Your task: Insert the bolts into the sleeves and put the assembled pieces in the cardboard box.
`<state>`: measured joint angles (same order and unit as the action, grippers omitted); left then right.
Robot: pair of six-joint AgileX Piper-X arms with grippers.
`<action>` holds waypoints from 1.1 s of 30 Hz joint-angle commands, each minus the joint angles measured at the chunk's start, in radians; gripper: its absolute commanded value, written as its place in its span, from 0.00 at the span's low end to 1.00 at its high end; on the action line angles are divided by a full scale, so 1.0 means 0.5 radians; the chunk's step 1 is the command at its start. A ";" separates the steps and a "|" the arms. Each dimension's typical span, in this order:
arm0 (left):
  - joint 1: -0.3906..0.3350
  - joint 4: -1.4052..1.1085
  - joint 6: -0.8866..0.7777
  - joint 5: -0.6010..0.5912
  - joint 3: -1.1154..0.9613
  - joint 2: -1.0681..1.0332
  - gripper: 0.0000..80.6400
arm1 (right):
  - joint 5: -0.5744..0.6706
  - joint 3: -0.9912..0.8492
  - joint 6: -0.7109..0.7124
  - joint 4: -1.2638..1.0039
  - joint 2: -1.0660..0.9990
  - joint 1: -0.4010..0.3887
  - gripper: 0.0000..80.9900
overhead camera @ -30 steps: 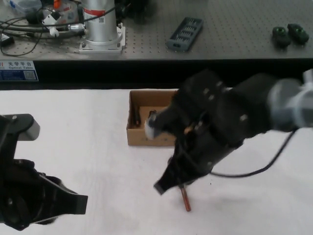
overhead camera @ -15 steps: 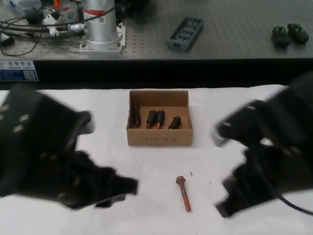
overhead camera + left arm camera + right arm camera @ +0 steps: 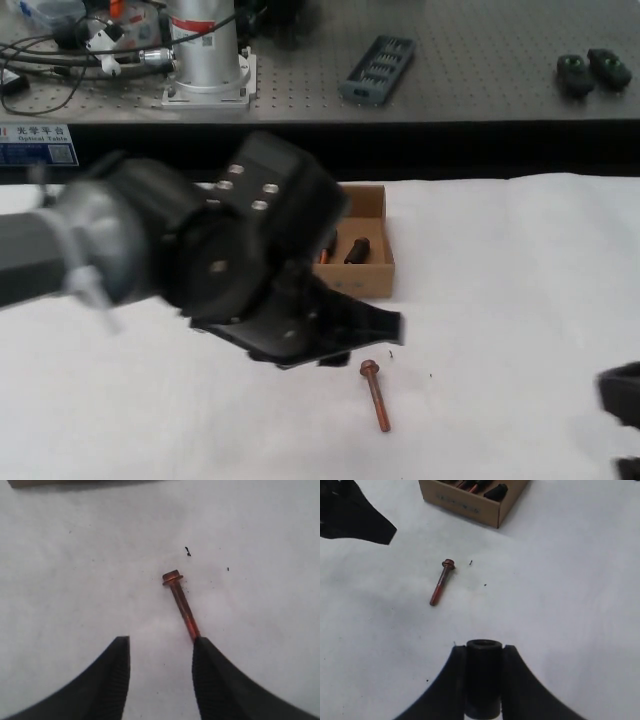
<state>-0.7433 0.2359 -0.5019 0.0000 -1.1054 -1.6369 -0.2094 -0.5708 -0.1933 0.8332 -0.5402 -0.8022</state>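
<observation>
bolt (image 3: 182,605): we judge stiff, light, slick; take mid-shank | left gripper (image 3: 160,645) apart | right gripper (image 3: 484,652) clamps sleeve (image 3: 483,680)

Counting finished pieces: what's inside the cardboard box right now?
Inside the cardboard box, one black sleeve and parts of two more, copper-coloured pieces show. The left arm covers the rest, so no full count.
</observation>
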 commanded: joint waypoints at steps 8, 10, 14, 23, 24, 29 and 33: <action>-0.032 0.021 -0.275 0.029 -0.208 -0.291 0.37 | -0.054 -0.002 -0.104 0.392 0.325 0.010 0.05; -0.044 0.021 -0.301 0.041 -0.238 -0.332 0.37 | -0.054 -0.002 -0.117 0.432 0.353 0.010 0.05; -0.090 0.065 -0.315 0.122 -0.313 -0.416 0.37 | -0.054 -0.002 -0.121 0.446 0.371 0.010 0.05; -0.184 0.064 -0.441 0.262 -0.380 -0.568 0.37 | -0.054 -0.002 -0.121 0.446 0.371 0.010 0.05; -0.183 0.064 -0.440 0.280 -0.380 -0.579 0.37 | -0.054 -0.002 -0.121 0.446 0.371 0.010 0.05; -0.183 0.051 -0.433 0.361 -0.380 -0.624 0.37 | -0.048 -0.002 -0.121 0.446 0.371 0.010 0.05; -0.183 0.005 -0.447 0.355 -0.380 -0.678 0.37 | -0.048 -0.002 -0.121 0.446 0.371 0.010 0.05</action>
<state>-0.8324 0.2442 -0.6997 0.1544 -1.2870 -1.9495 -0.2361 -0.5708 -0.2501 1.0642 -0.3630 -0.8022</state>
